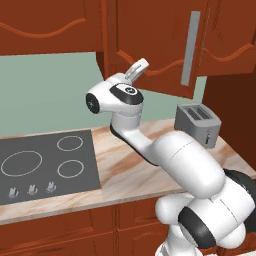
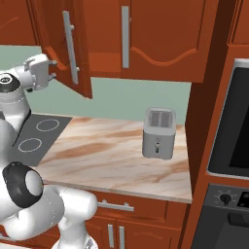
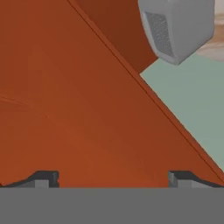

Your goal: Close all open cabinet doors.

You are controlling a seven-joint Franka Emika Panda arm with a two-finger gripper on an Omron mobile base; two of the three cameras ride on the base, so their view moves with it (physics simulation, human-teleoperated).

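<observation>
One cabinet door [image 1: 160, 50] stands swung out from the wall cabinets, with its silver bar handle [image 1: 190, 47] at its free edge. From the right it appears at a slant as the open door [image 2: 80, 48]. My gripper [image 2: 52, 69] is raised against this door's outer face, left of the handle and near its lower part. In the hand view the door's wood [image 3: 87, 109] is very close, and the gripper [image 3: 113, 179] is open with nothing between its fingertips [image 3: 46, 178]. The neighbouring door [image 2: 160, 39] is flat against its cabinet.
A silver toaster [image 2: 159, 132] stands on the marble counter [image 2: 107, 155] below and right of the open door. A black cooktop [image 1: 45, 165] lies at the left. A dark oven column [image 2: 228, 121] rises at the right. Drawer fronts [image 2: 116, 206] run under the counter.
</observation>
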